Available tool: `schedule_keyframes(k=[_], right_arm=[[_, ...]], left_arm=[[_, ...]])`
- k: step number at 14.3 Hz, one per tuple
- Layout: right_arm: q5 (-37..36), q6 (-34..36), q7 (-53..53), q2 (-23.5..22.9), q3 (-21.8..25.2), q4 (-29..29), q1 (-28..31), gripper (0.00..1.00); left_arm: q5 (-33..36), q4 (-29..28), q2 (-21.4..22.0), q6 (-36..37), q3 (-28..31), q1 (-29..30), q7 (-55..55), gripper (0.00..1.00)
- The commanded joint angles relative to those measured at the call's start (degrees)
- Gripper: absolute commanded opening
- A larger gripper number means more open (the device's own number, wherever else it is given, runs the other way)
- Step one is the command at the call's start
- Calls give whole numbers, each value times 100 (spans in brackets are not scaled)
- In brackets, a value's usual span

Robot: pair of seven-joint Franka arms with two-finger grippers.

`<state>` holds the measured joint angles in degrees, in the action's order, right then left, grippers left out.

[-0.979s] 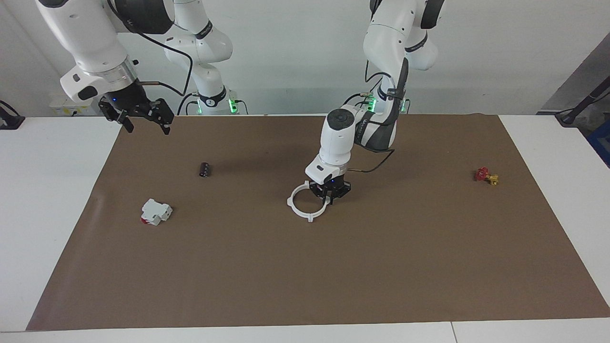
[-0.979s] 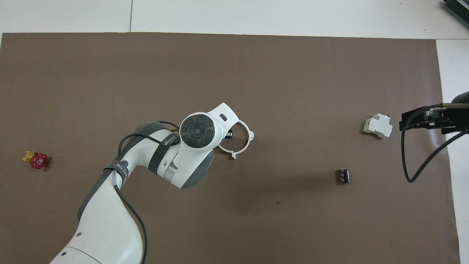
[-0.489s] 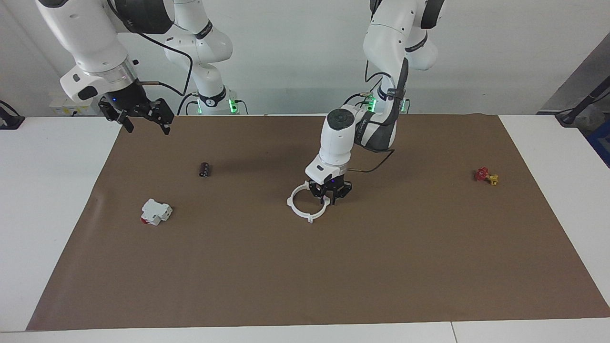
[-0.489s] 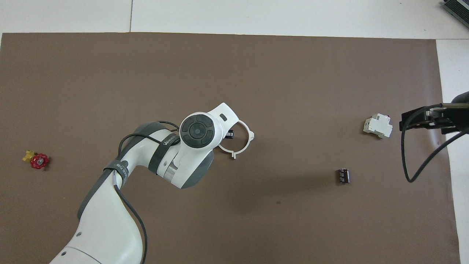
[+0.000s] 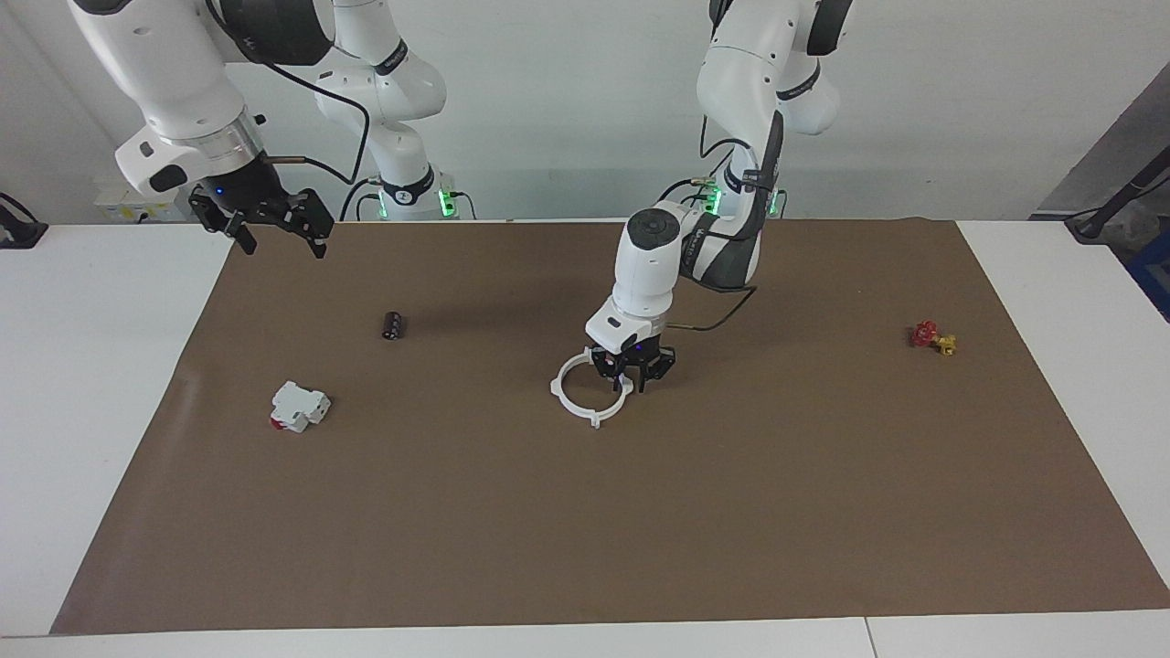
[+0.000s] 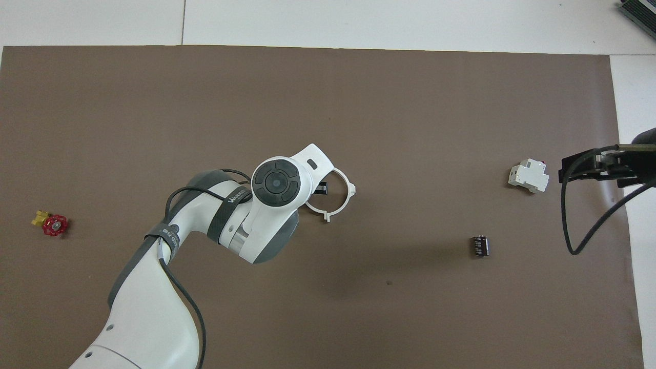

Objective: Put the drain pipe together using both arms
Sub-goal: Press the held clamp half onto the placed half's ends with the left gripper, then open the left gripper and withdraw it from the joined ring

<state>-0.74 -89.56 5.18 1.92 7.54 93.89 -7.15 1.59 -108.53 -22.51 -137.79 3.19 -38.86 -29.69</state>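
The drain pipe (image 5: 596, 420) lies flat near the middle of the brown mat (image 5: 640, 530) as one closed white ring with four nubs. Both halves look joined, so I judge the assembly done or nearly so.

The left arm (image 5: 644, 265) reaches straight down onto the ring. In the facing view its jaws stand at about the ring's 2 o'clock, with the tips parted on either side of the rim rather than pinching it. That reads as a release that leaves the ring on the mat.

From the ring in the same view:
- **10 o'clock:** a small black cylinder (image 5: 393, 324).
- **9 o'clock:** a white block with a red spot (image 5: 299, 407).
- **3 o'clock:** a red and yellow valve (image 5: 926, 334), well apart.

None of these seems involved.

The right arm (image 5: 174, 100) waits with its jaws spread and empty, raised over the mat's corner at 10 o'clock, where the white surface (image 5: 91, 366) begins, out of the way.
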Motion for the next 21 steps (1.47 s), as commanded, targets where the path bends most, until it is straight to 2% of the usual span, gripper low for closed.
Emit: schedule_keyframes(k=[1, 3, 7, 11, 17, 19, 21], right_arm=[[3, 9, -114, 19, 2, -28, 21, 100], [3, 9, -114, 10, 2, -28, 21, 100], [3, 9, -114, 19, 2, -28, 21, 100], [3, 9, -114, 10, 2, -28, 21, 100], [3, 9, -114, 19, 2, -28, 21, 100], [3, 9, -114, 10, 2, -28, 21, 100], [3, 9, -114, 10, 2, -28, 21, 100]], left_arm=[[131, -125, 483, 620, 58, -43, -133, 100], [131, -133, 773, 963, 85, 9, -72, 100], [131, -168, 1283, 1605, 76, 518, 410, 100], [131, -177, 1758, 2167, 76, 1159, 1384, 100], [131, -125, 2329, 2564, 76, 2363, 3090, 100], [131, -107, 2566, 2643, 85, 2706, 3294, 100], [87, 181, 2611, 3045, 85, 2927, 3365, 100]])
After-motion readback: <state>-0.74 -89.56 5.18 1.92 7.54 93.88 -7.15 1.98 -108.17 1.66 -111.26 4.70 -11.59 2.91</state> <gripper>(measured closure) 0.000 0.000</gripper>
